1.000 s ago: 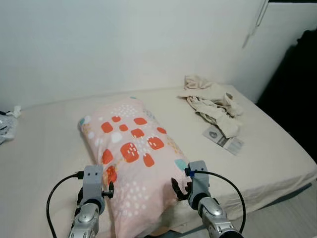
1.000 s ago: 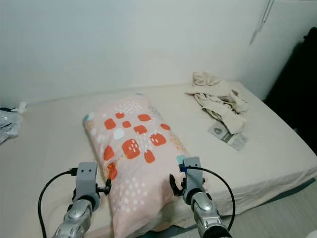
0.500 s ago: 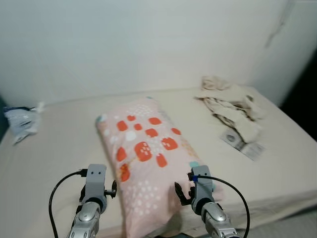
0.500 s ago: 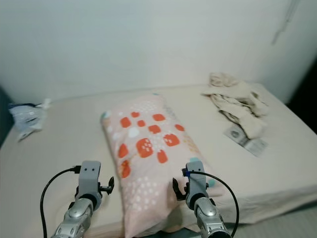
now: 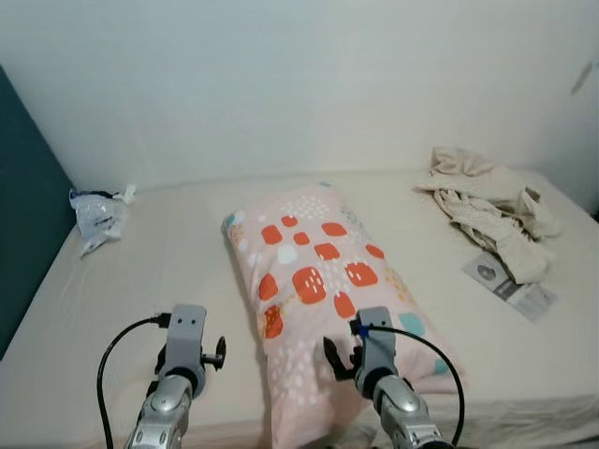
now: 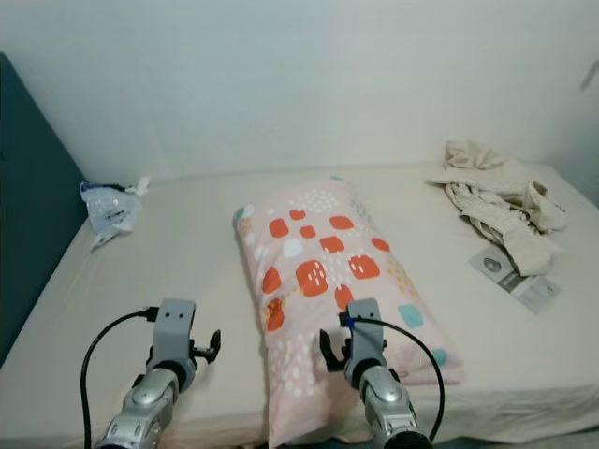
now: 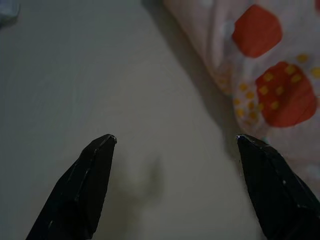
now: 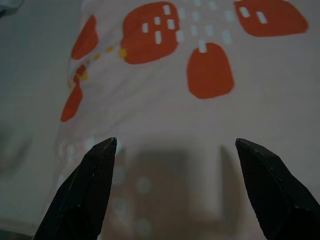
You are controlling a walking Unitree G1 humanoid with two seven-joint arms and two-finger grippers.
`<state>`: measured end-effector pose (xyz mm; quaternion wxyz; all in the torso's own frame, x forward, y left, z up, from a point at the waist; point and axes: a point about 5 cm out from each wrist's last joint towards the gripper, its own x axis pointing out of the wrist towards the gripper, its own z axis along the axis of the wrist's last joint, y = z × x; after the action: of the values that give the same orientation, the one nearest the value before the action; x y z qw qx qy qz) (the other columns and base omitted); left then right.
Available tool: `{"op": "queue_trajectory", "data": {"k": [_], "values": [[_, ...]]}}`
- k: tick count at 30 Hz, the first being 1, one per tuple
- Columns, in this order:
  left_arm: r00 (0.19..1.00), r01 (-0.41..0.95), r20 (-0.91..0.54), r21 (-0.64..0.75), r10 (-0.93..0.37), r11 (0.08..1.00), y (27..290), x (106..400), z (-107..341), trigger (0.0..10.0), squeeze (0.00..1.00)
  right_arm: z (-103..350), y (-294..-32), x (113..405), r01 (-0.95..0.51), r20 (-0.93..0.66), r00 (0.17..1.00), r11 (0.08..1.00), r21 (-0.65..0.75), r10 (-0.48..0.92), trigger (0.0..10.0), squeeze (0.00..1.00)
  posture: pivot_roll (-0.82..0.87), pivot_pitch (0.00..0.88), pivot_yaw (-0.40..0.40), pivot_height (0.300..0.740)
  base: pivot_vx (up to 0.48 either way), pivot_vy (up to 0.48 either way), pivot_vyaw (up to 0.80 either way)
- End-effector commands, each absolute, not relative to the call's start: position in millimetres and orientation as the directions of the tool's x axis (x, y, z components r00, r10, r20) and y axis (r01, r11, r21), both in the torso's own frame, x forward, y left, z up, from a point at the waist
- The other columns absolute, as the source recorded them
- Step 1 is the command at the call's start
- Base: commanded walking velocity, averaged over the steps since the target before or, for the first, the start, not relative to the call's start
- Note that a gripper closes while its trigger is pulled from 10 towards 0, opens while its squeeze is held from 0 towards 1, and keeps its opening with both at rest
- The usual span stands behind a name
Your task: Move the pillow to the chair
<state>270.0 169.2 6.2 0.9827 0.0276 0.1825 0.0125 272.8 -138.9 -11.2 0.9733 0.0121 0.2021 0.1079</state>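
Left eye view: the pillow (image 5: 328,309), pale pink with orange, white and teal patches, is lying lengthwise on the bed (image 5: 140,281), which is covered by a beige sheet. Its far end is pointing toward the white wall (image 5: 281,84) and its near end is reaching the bed's front edge. The left pincer (image 5: 187,360) is being held above the sheet just beside the pillow's left edge, apart from it. The right pincer (image 5: 360,360) is being held over the near part of the pillow. A crumpled plastic bag (image 5: 98,215) is lying at the far left of the bed, next to a dark teal panel (image 5: 23,215). A heap of beige clothes (image 5: 491,206) is lying at the far right, with a flat printed packet (image 5: 510,285) near it toward the front.

Right eye view: the same layout is being shown. The pillow (image 6: 332,299) is lying between the plastic bag (image 6: 110,208) and the clothes (image 6: 501,201), well apart from both.

Left wrist view: the left pincer (image 7: 175,145) is being held with its two black fingers (image 7: 85,185) spread wide apart, nothing between them. Bare sheet is lying beneath, and the pillow's edge (image 7: 260,70) is running just beside one fingertip.

Right wrist view: the right pincer (image 8: 175,147) is being held with its fingers (image 8: 90,190) spread wide apart, nothing clamped. The pillow's patterned surface (image 8: 200,75) is lying directly beneath, with the fingers' shadow being cast on it.
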Motion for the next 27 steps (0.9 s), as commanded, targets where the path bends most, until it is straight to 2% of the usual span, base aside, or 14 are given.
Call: {"op": "queue_trajectory", "data": {"k": [1,7,27], "values": [[0.926,-0.023,-0.374,0.058,0.043,0.998,173.9,269.5,5.3,10.0,0.00,-13.1,-138.3,270.3,-0.192,-0.391,0.897,0.978,0.081,0.208,10.0,0.00,0.00,0.047,0.004,0.740,0.000,0.000,0.00],[0.922,-0.020,-0.385,0.065,0.043,0.998,174.0,270.6,6.1,10.0,0.00,-14.3,-138.1,268.9,-0.186,-0.393,0.896,0.979,0.086,0.204,10.0,0.00,0.00,0.046,0.009,0.740,0.000,-0.480,0.00],[0.909,-0.012,-0.415,0.050,0.031,0.999,172.2,270.9,4.5,10.0,0.00,-15.2,-138.3,268.9,-0.186,-0.403,0.890,0.977,0.101,0.211,10.0,0.00,0.00,0.048,0.007,0.740,0.000,0.000,0.00]]}}
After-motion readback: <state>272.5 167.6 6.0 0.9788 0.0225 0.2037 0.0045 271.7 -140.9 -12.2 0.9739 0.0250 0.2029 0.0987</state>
